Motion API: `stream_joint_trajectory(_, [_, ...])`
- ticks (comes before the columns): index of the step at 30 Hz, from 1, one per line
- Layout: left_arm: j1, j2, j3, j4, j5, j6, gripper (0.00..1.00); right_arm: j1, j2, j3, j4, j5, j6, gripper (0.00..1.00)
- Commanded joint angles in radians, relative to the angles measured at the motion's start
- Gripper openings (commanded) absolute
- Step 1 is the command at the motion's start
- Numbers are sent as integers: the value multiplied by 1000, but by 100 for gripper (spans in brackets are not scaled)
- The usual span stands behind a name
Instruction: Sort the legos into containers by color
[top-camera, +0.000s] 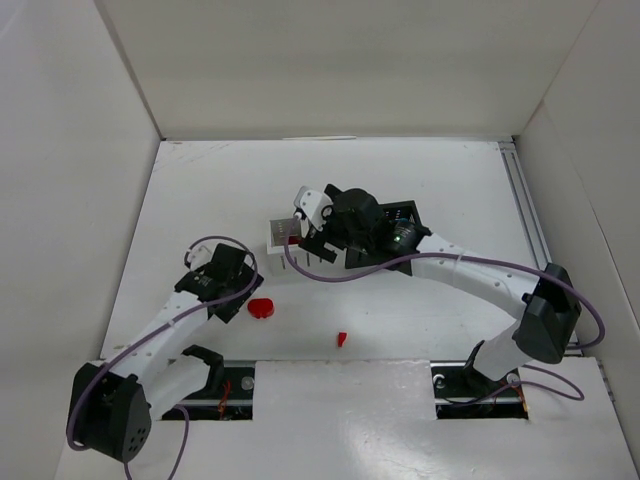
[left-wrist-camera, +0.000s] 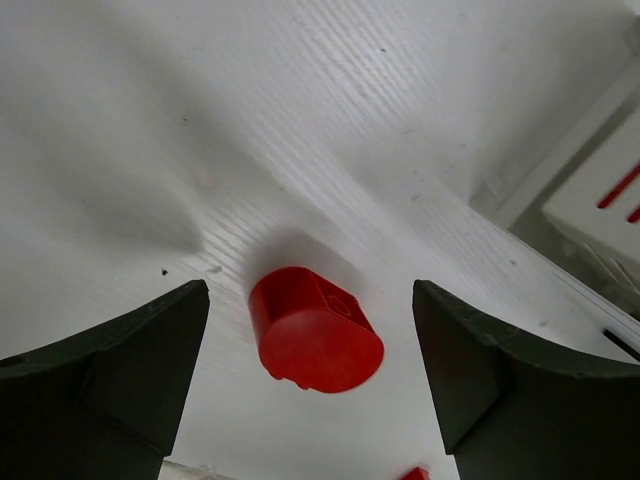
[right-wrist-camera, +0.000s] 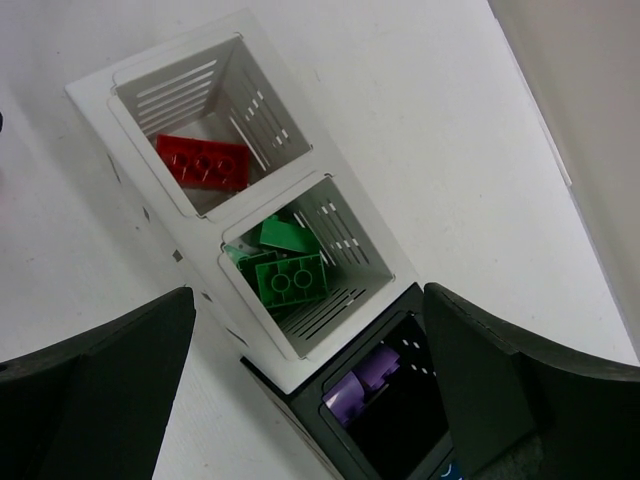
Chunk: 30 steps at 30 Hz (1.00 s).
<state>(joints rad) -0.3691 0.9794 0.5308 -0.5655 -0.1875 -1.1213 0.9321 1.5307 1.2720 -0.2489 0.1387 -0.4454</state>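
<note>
A red round lego (left-wrist-camera: 315, 330) lies on the white table between the fingers of my left gripper (left-wrist-camera: 310, 300), with a gap on each side; the jaws are open. From above, this lego (top-camera: 261, 307) sits just right of the left gripper (top-camera: 243, 297). A smaller red lego (top-camera: 342, 339) lies nearer the front. My right gripper (right-wrist-camera: 305, 300) hovers open and empty over the containers (right-wrist-camera: 300, 375). One white bin holds a red brick (right-wrist-camera: 200, 162), the other white bin green bricks (right-wrist-camera: 290, 275), and a black bin purple pieces (right-wrist-camera: 365, 390).
The row of containers (top-camera: 281, 233) stands mid-table, mostly covered by the right arm from above. White walls enclose the table on the left, back and right. A metal rail (top-camera: 527, 215) runs along the right edge.
</note>
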Motion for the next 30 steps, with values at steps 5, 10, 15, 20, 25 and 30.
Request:
stream_joint_trajectory(5, [-39,-110,-31,-42,60,-41,79,-13,-21,-9,63,7,30,100])
stream_joint_trajectory(10, [-39,-114,-41,-51,80,-70,80,-22,-21,-29,63,16,39,100])
stream_joint_trajectory(15, [-48,-42,-22,-60,71,-80,80,-22,-30,-39,73,25,48,100])
stream_joint_trajectory(20, [-82,-13,-12,-71,71,-115,78,-22,-30,-48,73,45,48,100])
stream_joint_trajectory(25, [-82,-13,-49,-51,91,-196,75,-32,-40,-57,73,64,48,100])
stream_joint_trajectory(30, [-82,10,-48,-43,48,-242,71,-42,-49,-77,73,64,48,100])
